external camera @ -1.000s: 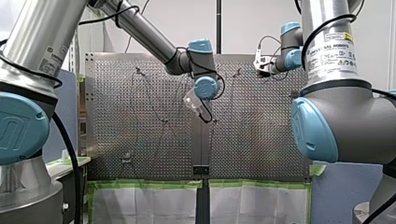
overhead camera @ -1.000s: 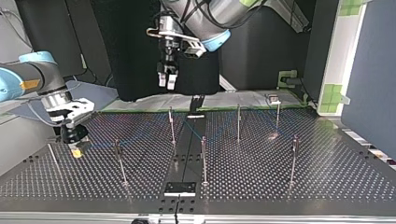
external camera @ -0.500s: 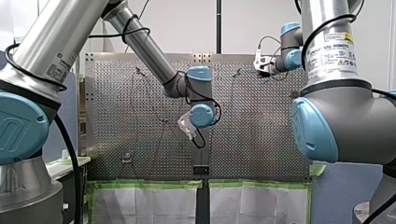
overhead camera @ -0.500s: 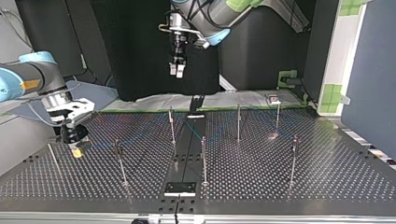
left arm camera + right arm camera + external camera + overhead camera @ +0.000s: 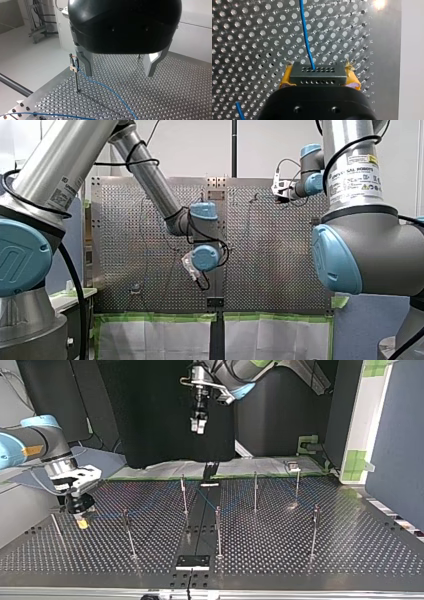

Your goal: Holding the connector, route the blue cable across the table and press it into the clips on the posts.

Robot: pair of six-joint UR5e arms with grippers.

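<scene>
My right claw [image 5: 80, 512] grips the connector [image 5: 317, 74], a dark ribbed block with rows of small holes, squeezed between soft yellow pads [image 5: 284, 78] low over the perforated metal desk [image 5: 175, 100]. From the connector the thin, glossy blue cable [image 5: 305, 37] runs out across the desk. My left claw [image 5: 118, 72] hangs wide open and empty, high above the desk, its angular metal fingers straddling nothing. Below it the cable leaves a small pale clip [image 5: 73, 68] on a slim steel post [image 5: 75, 80], so routing looks partly done. The next move likely calls for lowering that claw onto slack cable beside another post and pressing it home gently.
</scene>
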